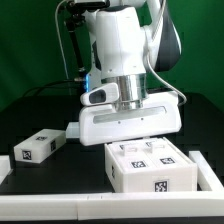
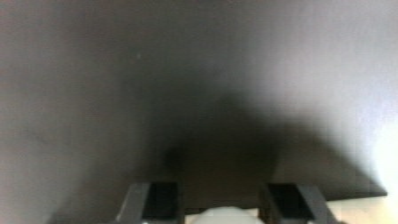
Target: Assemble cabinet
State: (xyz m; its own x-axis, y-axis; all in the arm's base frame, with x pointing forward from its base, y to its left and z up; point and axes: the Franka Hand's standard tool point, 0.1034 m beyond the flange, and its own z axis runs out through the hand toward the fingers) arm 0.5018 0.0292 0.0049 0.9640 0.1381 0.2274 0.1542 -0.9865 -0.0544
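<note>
The white boxy cabinet frame (image 1: 152, 166) lies on the black table at the exterior view's lower right, with tags on its top and front. A small white tagged block (image 1: 38, 148) lies apart at the left. My gripper (image 1: 126, 138) hangs straight down just behind the frame's far left edge, and its fingertips are hidden there. In the dark, blurred wrist view the gripper (image 2: 221, 205) has its two fingers (image 2: 157, 203) only a little apart. A small white bit of a part (image 2: 224, 213) shows low between them without filling the gap.
The black table has white bars lying near its front. A green backdrop stands behind. The arm's large white body (image 1: 120, 50) rises above the middle of the table, with cables at the back left.
</note>
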